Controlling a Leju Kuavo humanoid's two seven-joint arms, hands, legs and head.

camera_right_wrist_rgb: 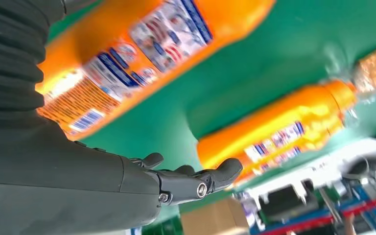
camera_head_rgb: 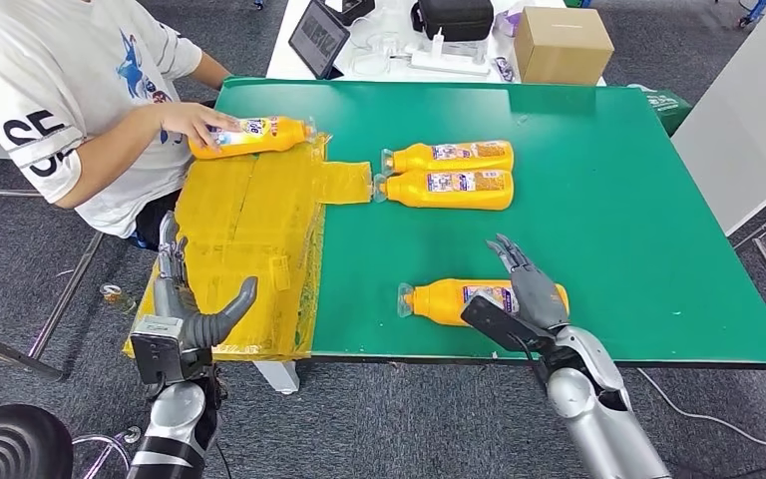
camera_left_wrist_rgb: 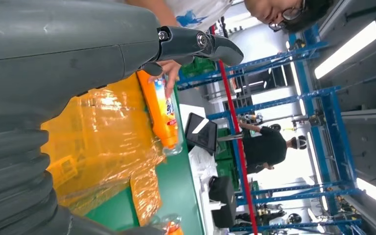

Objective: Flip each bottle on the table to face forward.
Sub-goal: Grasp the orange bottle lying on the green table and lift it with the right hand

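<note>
Right hand (camera_head_rgb: 529, 289), fingers apart, over glossy orange bottle (camera_head_rgb: 439, 299) at lower centre; left hand (camera_head_rgb: 194, 314) spread, holding nothing.

I see my left robot hand (camera_head_rgb: 182, 304) lower left, fingers apart, holding nothing. My right robot hand (camera_head_rgb: 524, 294) sits lower centre-right, fingers spread open.

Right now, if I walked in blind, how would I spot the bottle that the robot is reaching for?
Start at the green table and go to its near edge, by the robot. An orange bottle lies there on its side, alone, with the right hand open over it. The other bottles lie farther back: a touching pair mid-table, and one under a person's hand.
</note>
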